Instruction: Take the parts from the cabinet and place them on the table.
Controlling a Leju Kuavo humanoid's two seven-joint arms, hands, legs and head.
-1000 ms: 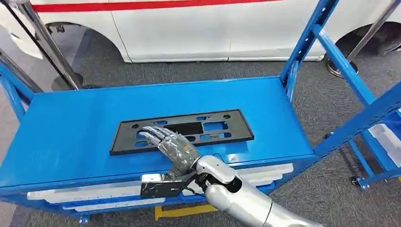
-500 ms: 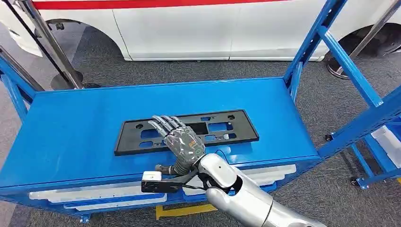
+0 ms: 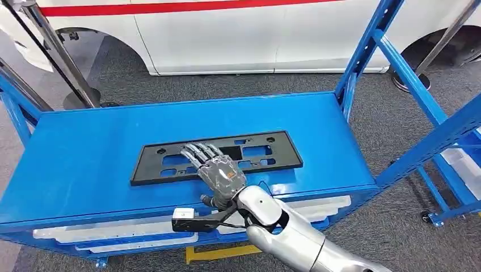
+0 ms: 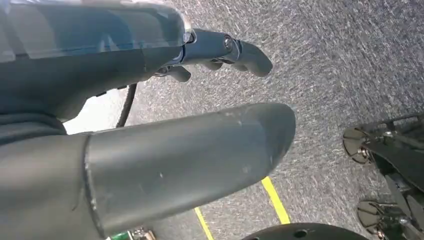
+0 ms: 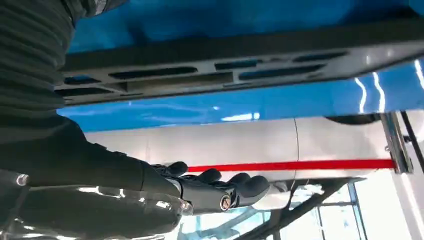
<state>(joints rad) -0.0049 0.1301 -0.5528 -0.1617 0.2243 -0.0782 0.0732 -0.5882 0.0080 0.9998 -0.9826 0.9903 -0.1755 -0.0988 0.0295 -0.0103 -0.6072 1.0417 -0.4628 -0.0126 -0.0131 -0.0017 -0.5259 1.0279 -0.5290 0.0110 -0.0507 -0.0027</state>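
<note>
Overhead, right hand (image 3: 222,175) fingers (image 3: 195,152) apart over black part (image 3: 258,152); wrist-side, clear gap.

White vehicle (image 3: 227,34) with red stripe (image 3: 170,7) on grey carpet (image 3: 238,85).

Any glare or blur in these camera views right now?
Head view: sharp and evenly lit, soft sheen on the blue table. Right wrist view: white glare streaks on that table, black plate reasonably sharp. Left wrist view: left hand close and soft, carpet streaked.
</note>
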